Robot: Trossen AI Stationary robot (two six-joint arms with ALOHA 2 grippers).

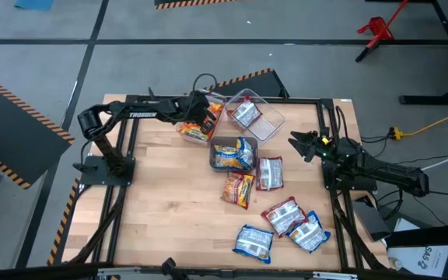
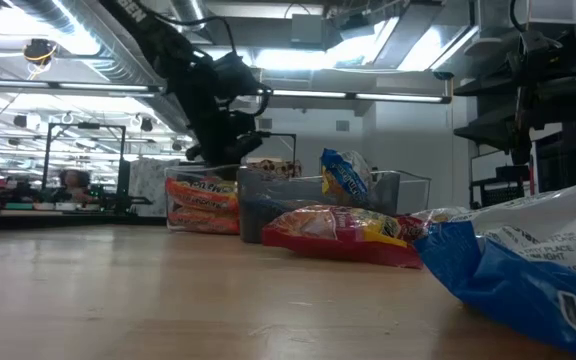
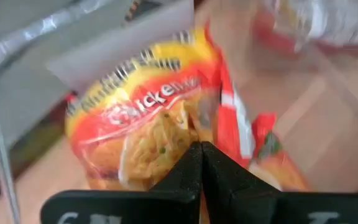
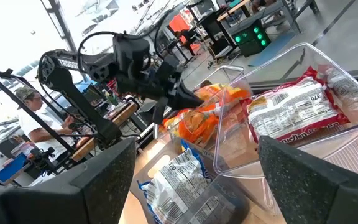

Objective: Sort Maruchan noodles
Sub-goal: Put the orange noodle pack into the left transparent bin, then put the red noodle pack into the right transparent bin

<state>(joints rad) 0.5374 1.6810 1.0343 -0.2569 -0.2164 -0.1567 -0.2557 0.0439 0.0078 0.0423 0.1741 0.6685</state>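
Sorting is under way, and the packet in hand is an orange-yellow chicken packet lying in the orange bin at the far left of the bench; the left claw hangs over that bin with its two dark fingers clenched tip to tip just above the wrapper, and whether a fold of film is nipped between them I cannot tell. These packets should handle light and crinkly, with slick film over a brittle noodle block that would crack under a hard squeeze, so the better hold is likely a flat pinch across a short edge or the sealed seam. Counting from above: the red-and-white bin at the far middle holds one red-and-white packet, possibly with more beneath; the blue bin in front of it holds at least one blue-and-white packet. Loose on the bench lie one orange-yellow packet, two red-and-white ones and two blue-and-white ones, all toward the near right. How many orange packets sit in their bin is hard to tell, at least two. The right claw waits at the right edge of the bench, jaws released and wide, holding nothing.
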